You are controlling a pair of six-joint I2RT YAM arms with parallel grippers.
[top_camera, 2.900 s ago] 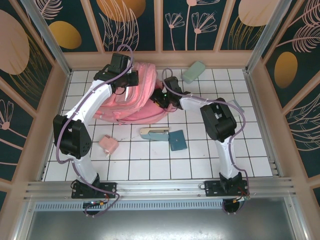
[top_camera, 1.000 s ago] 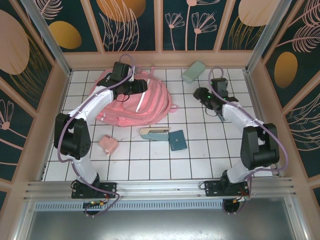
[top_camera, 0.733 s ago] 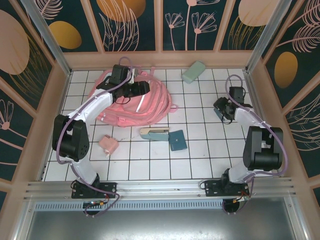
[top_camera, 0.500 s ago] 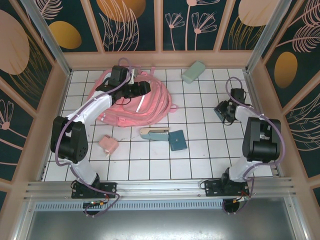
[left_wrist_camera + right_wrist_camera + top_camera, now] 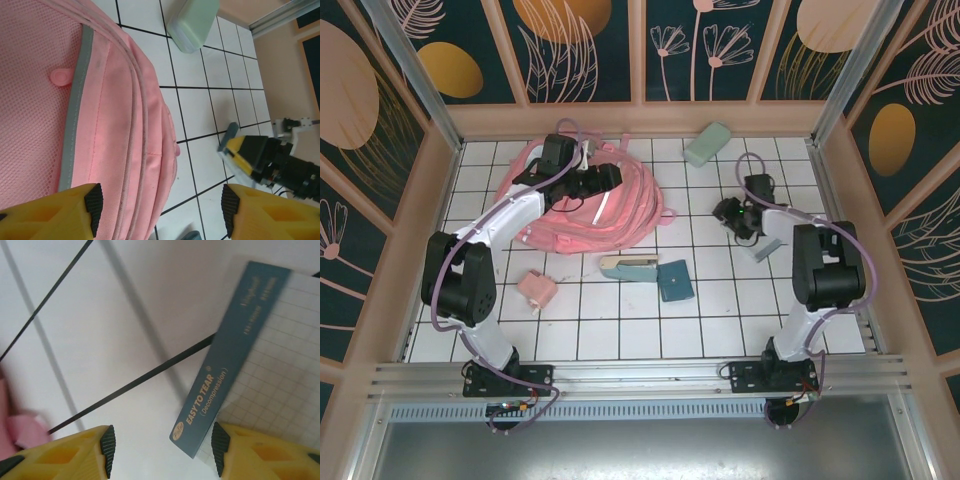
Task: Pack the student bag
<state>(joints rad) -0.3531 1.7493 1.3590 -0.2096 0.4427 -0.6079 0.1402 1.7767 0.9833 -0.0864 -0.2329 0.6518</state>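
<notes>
The student bag [image 5: 588,205] is a large pink backpack lying at the back left of the tiled table; its pale strip and zip seams run through the left wrist view [image 5: 80,115]. My left gripper [image 5: 608,176] hovers open over the bag's right edge [image 5: 161,205], nothing between its fingers. Right of the bag, my right gripper [image 5: 728,212] is low over the tiles, open [image 5: 162,446]. A grid notepad with a blue "EASY TO TEAR" header [image 5: 240,360] lies on the floor, its corner next to the right finger and not held. In the top view the notepad [image 5: 762,247] is pale.
A mint-green case [image 5: 707,144] lies at the back, also in the left wrist view [image 5: 192,22]. A beige and teal pencil case [image 5: 628,266], a teal booklet [image 5: 674,281] and a small pink pouch [image 5: 536,289] lie in the middle. Wooden walls enclose the table.
My right arm left the bag, swung out to the far right side, then came back left and low by the notepad. My left gripper opened over the bag, shifting slightly.
</notes>
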